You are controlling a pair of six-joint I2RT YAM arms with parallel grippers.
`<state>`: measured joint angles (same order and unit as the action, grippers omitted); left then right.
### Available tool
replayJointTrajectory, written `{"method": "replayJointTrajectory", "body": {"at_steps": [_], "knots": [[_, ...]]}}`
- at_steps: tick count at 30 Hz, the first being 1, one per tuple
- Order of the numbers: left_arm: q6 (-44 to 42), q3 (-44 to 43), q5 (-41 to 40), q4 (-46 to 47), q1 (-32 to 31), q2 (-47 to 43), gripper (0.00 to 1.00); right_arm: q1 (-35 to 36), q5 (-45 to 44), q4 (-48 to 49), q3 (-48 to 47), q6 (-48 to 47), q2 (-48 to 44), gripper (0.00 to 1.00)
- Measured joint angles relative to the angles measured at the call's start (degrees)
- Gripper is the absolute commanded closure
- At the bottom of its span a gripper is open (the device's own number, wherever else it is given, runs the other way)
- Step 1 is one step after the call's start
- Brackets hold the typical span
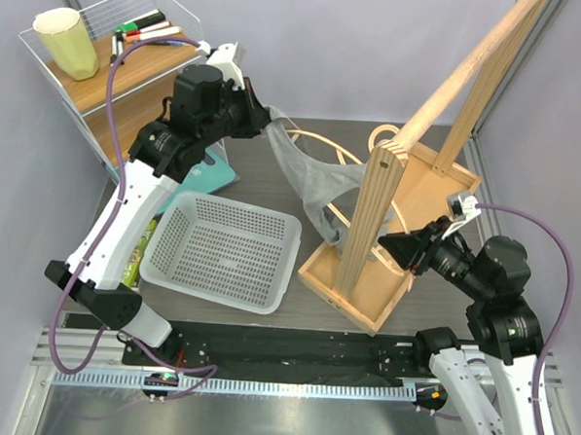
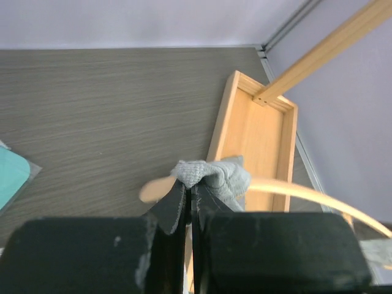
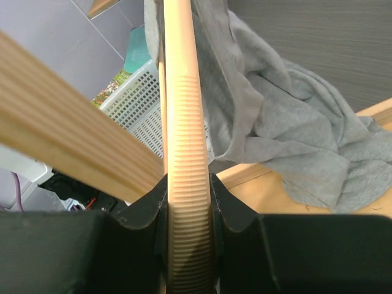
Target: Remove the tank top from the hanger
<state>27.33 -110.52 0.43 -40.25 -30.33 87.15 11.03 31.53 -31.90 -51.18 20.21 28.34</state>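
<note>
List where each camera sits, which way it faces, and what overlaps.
Top external: above and behind the bases, looking down on the table; both arms, left gripper and right gripper show.
Left wrist: on the left arm, facing along its fingers, shut on the tank top; wooden tray beyond.
Right wrist: on the right arm, facing its fingers clamped on the hanger.
Shared: both wrist views show tank top and hanger.
</note>
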Motion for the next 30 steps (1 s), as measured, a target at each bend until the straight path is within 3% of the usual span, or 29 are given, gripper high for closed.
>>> {"method": "replayJointTrajectory", "body": {"at_steps": [7,17,30], "knots": [[1.4,-0.2,-0.4,-0.1,4.4,2.1,1.00,0.0,0.0,-2.1,0.4,-0.5,-4.7,0.99],[3.8,1.9,1.4,0.3,5.5,2.6,1.00,0.0,-4.1,-3.0,0.5,1.7,-8.1,0.99],[11.3,17.2,20.8,8.9,5.7,0.2,1.00,0.0,-8.3,5.7,1.8,8.6,-6.7,0.99]]}}
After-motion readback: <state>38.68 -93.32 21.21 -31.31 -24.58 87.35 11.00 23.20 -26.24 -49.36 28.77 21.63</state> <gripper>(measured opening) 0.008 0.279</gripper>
